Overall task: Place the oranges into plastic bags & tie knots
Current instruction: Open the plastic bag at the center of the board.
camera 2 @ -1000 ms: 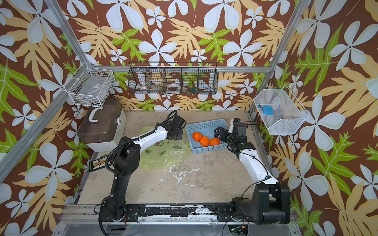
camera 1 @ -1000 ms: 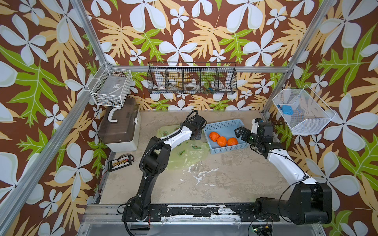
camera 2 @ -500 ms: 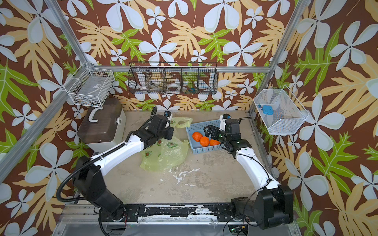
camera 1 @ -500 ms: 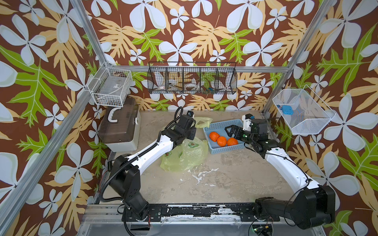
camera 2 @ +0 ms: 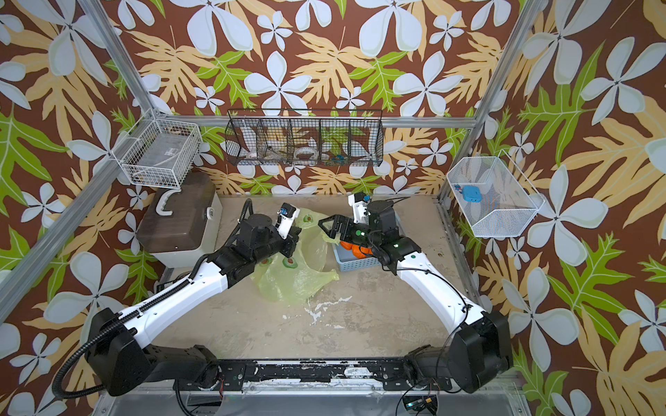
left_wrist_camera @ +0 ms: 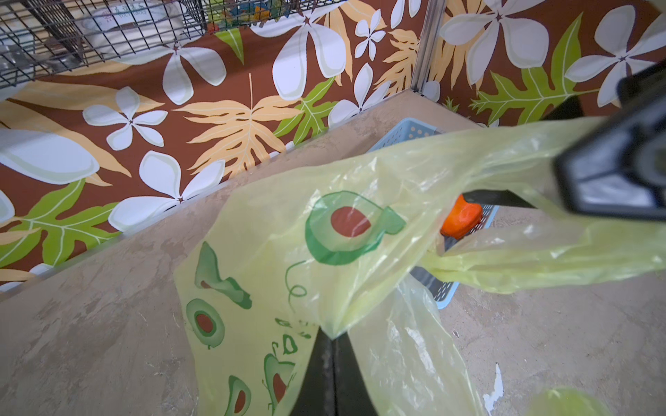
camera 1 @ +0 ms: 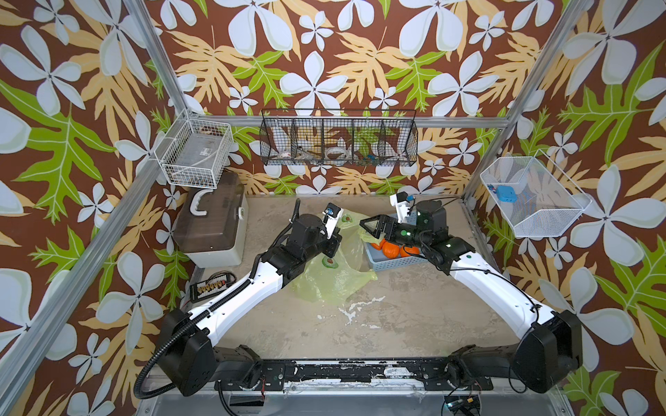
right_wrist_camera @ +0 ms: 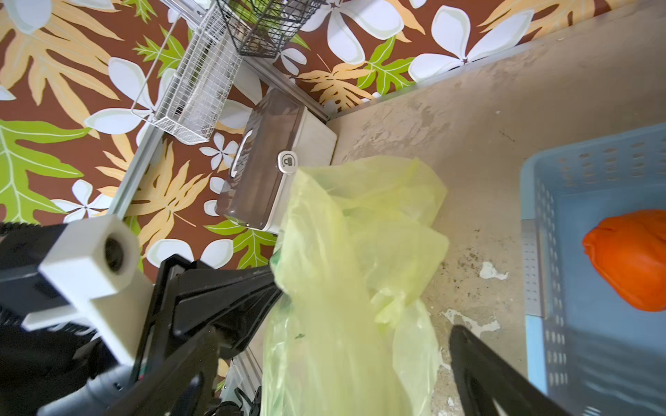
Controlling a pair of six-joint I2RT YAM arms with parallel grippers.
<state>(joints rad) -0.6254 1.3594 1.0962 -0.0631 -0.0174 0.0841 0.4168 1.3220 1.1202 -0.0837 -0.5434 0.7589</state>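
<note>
The yellow-green plastic bag [camera 1: 335, 281] with avocado prints is lifted by one edge, and its lower part rests on the table. My left gripper [left_wrist_camera: 333, 336] is shut on that raised edge [camera 2: 297, 237]. My right gripper [camera 1: 362, 228] is open beside the bag's upper right part, above the blue basket [camera 1: 393, 264]. In the right wrist view the bag [right_wrist_camera: 353, 230] hangs between its spread fingers [right_wrist_camera: 468, 345]. The oranges [camera 1: 391, 248] lie in the basket, partly hidden by the right arm; one orange [right_wrist_camera: 634, 259] shows clearly. No knots are in view.
A brown-lidded box [camera 1: 209, 219] stands at the back left, with a white wire basket [camera 1: 196, 158] above it. A black wire rack [camera 1: 338, 140] hangs on the back wall and a white wire basket [camera 1: 533, 194] on the right wall. A connector strip [camera 1: 212, 286] lies at the left edge.
My left gripper closed on the bag and raised its edge off the table. My right arm swung left over the basket towards the bag, still open.
</note>
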